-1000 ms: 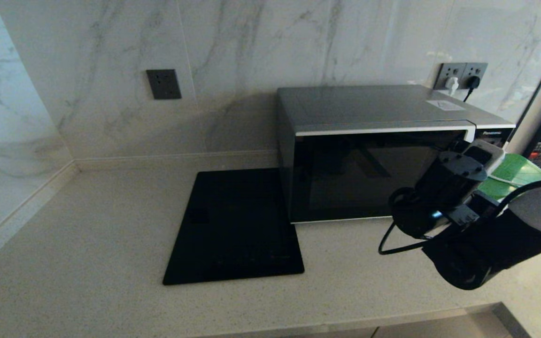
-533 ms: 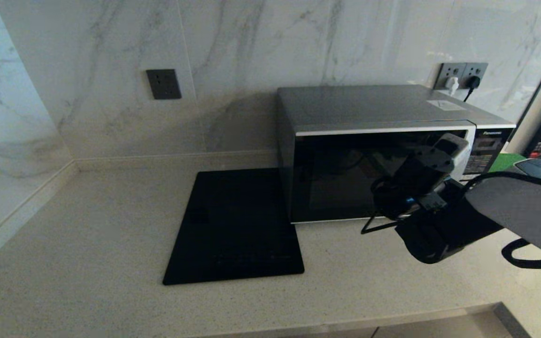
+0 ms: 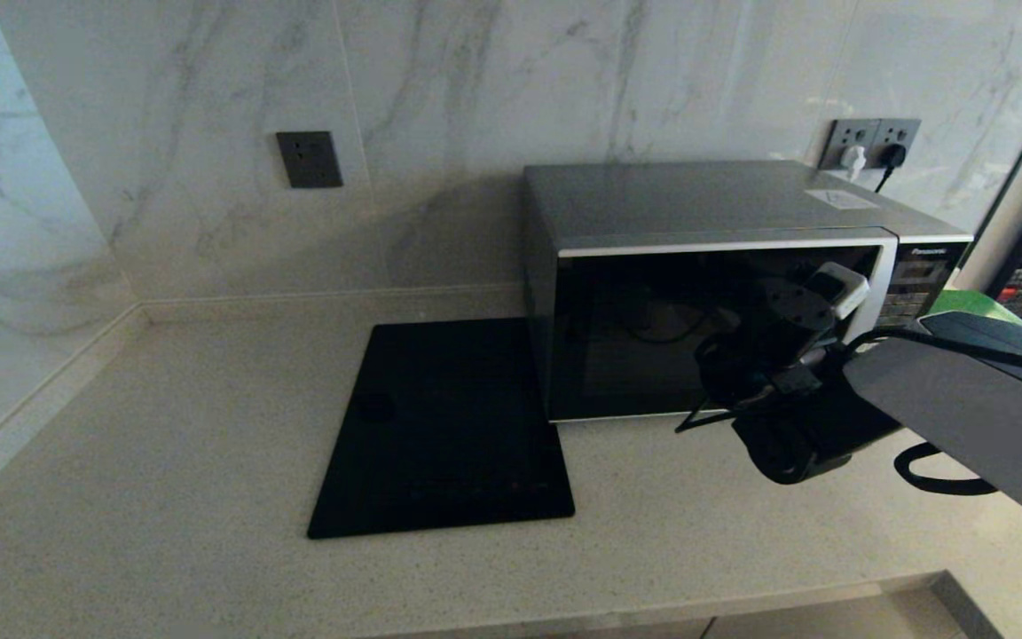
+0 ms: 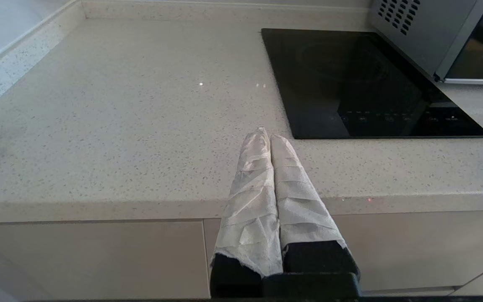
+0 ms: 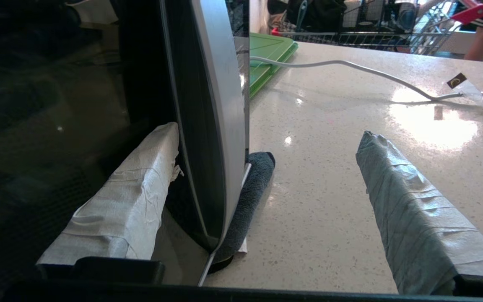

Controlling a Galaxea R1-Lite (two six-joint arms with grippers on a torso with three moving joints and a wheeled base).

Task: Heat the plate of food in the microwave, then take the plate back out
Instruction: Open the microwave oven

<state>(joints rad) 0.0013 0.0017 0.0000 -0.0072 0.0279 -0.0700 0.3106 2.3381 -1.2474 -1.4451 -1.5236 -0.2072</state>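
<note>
Reaching in from the right, the right gripper [image 5: 262,167] stands wide open at the right end of the one microwave [image 3: 706,293], its two tape-wrapped fingers [image 5: 128,197] straddling the curved silver handle [image 5: 212,126]: one finger lies between the handle and the dark glass door [image 3: 697,328], the other out over the speckled countertop [image 3: 165,461], well clear of the handle. Neither finger clearly presses on the handle. The door is shut, and its glass is too dark to show whether the plate of food is inside; the plate appears in none of the views.

One black glass cooktop [image 3: 444,435] lies flat just left of the microwave. One green tray [image 5: 268,52] lies past the microwave's right side, with one white cable [image 5: 350,67] trailing across the counter near it. Two outlet plates are on the marble wall: one dark socket [image 3: 309,159] to the left and one double socket [image 3: 870,142] behind the microwave.

The left gripper [image 4: 266,138] is parked at the counter's front edge, its two wrapped fingers pressed together, holding nothing.
</note>
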